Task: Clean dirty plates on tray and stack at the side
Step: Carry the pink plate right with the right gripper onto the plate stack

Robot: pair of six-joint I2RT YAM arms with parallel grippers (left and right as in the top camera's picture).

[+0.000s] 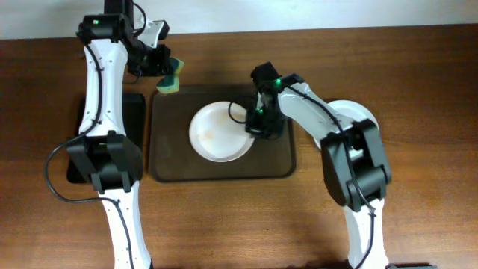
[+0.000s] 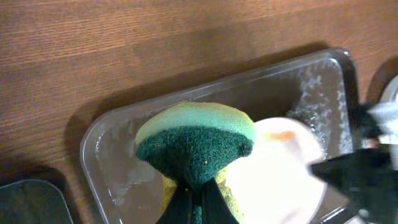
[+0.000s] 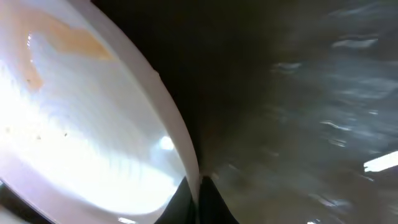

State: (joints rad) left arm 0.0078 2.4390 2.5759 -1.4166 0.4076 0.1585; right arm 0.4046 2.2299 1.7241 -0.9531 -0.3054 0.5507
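Overhead view: your left gripper, clamped on the sponge, hangs at the far-left corner of the tray. The plate lies rightward, its rim pinched by the right gripper.

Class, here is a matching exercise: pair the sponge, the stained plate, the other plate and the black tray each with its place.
Things:
1. sponge
2. stained plate
3. other plate
4. black tray

Places:
a. on the table, right of the brown tray
b. on the table, left of the brown tray
c. clamped in the left jaws
d. lying in the brown tray, rim pinched by the right jaws

Pairs: 1-c; 2-d; 3-a; 4-b
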